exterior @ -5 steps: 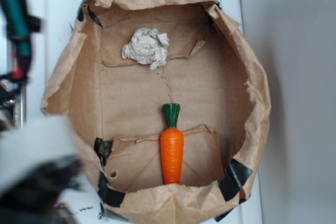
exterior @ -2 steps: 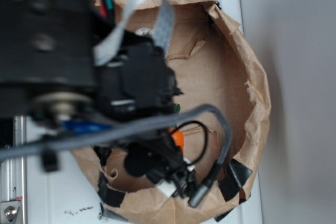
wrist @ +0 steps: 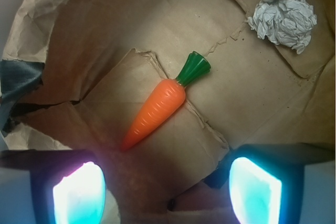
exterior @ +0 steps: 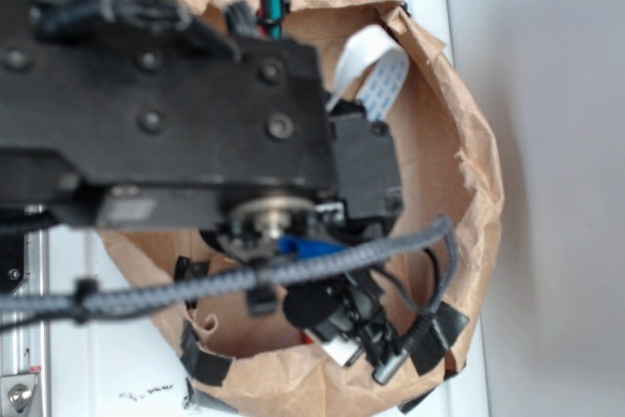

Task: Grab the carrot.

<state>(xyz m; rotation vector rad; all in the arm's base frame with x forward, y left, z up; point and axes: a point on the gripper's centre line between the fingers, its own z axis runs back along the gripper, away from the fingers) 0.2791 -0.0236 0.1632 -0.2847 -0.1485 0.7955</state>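
In the wrist view the carrot (wrist: 157,109) lies flat on the brown paper floor of the bag, orange body pointing down-left, green stem up-right. My gripper (wrist: 167,192) hovers above it, open, its two glowing pads (wrist: 79,193) far apart at the bottom of the frame with nothing between them. The carrot's tip sits just above the gap between the pads. In the exterior view the black arm (exterior: 186,114) covers nearly all of the carrot.
A crumpled whitish paper wad (wrist: 283,15) lies at the upper right of the bag floor. The brown paper bag's rolled walls (exterior: 479,183) ring the area, with black tape patches (exterior: 444,334) at the near rim. White surface (exterior: 117,378) lies under the bag.
The arm has swung in from the left over the bag and further right, now hiding the paper wad and nearly all of the carrot in the exterior view.
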